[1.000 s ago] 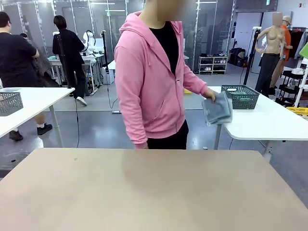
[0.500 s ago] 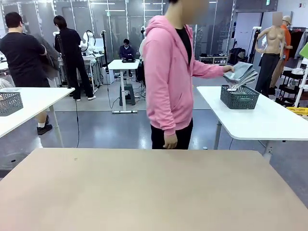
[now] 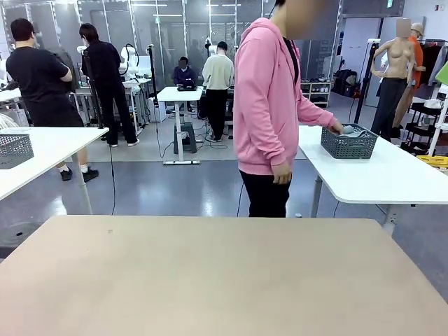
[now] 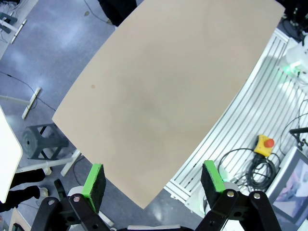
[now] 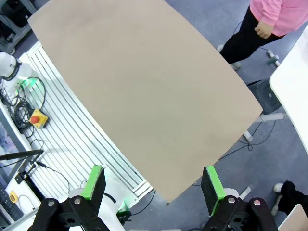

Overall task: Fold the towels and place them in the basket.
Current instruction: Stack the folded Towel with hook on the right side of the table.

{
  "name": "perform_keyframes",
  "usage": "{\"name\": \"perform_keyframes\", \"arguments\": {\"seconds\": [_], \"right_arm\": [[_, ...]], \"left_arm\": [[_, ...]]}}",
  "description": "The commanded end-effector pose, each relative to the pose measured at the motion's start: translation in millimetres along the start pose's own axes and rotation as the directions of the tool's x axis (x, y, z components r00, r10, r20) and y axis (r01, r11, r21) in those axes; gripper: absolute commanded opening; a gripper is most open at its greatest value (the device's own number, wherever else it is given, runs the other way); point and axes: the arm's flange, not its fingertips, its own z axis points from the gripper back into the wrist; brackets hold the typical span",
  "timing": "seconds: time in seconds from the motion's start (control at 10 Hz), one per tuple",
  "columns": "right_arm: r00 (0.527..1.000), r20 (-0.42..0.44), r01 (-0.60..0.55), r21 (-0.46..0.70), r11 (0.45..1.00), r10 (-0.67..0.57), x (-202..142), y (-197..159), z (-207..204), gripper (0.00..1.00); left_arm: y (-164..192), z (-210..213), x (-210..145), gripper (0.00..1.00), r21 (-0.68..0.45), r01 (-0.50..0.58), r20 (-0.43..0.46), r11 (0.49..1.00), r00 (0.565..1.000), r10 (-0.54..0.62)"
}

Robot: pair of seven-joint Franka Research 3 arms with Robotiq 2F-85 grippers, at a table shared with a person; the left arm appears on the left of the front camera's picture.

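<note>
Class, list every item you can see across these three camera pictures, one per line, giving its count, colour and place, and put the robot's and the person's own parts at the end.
table: one, tan, nearest the robot, top bare.
side table: two, white, behind and to the left and right of the tan table.
basket: two, dark grey mesh, one on each white side table.
towels: grey, count unclear, in the top of the basket under the person's hand.
emergency stop button: one, yellow box with red cap, on the white slatted platform beside the robot's base.
left gripper: black with green pads, open, above the tan table.
right gripper: black with green pads, open, above the tan table.
person's hand: one, at the right basket's rim.
</note>
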Motion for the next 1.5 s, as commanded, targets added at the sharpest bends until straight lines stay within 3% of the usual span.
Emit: {"name": "perform_keyframes", "arguments": {"seconds": [0.0,1.4], "right_arm": [[1.0,0.005,-0.005,0.001,1.0,0.005,0.6,1.5,1.6,1.0],[1.0,0.005,-0.005,0.001,1.0,0.005,0.6,1.5,1.6,1.0]], "left_arm": [[0.3,-0.5,-0.6,1.0,0.015,0.011,-0.008,1.0,1.0,-0.01],[0.3,-0.5,-0.6,1.0,0.015,0.011,-0.008,1.0,1.0,-0.01]]}}
